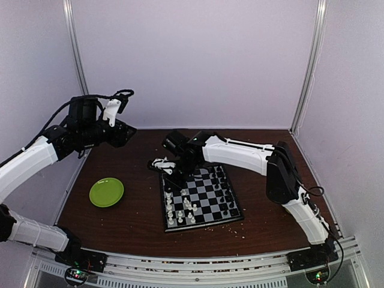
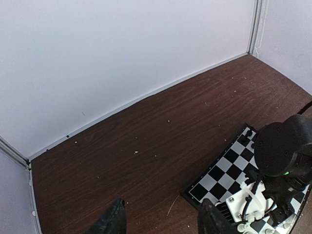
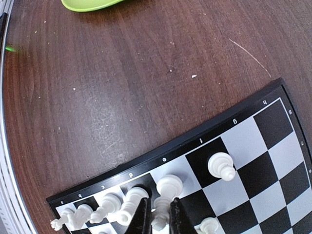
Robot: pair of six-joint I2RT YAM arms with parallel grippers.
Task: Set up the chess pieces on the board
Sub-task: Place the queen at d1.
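Leftmost, the left gripper (image 2: 162, 220) hangs high above the table (image 1: 132, 225), its two black tapered fingers (image 2: 111, 222) spread wide with nothing between them. Beyond it rises a plain, matte white wall (image 2: 122, 58). The table is dark brown with a wood grain, scuffed by fine pale scratches and dotted with pale crumbs (image 3: 194, 76). On its left part lies a round lime-green plate (image 1: 107, 192), smooth and slightly glossy, with a shallow raised edge, well apart from the board.

About mid-table sits the board (image 1: 210, 208), a flat square of black and light-grey checks inside a thin black rim, turned a little askew. The right gripper (image 3: 161, 218) reaches over its far left part. Its slim black fingers (image 3: 143, 217) are drawn narrow and pinch the stem of a white piece (image 3: 165, 190) with a rounded head, in the row next to the rim.

More white pieces (image 1: 180, 209), small and glossy, crowd the left side of the board; whether all stand upright I cannot tell. The black pieces (image 1: 225, 193) line the right side.

Small pale letters are printed along the rim, one per column; c, d and e can be made out, the rest are hard to read
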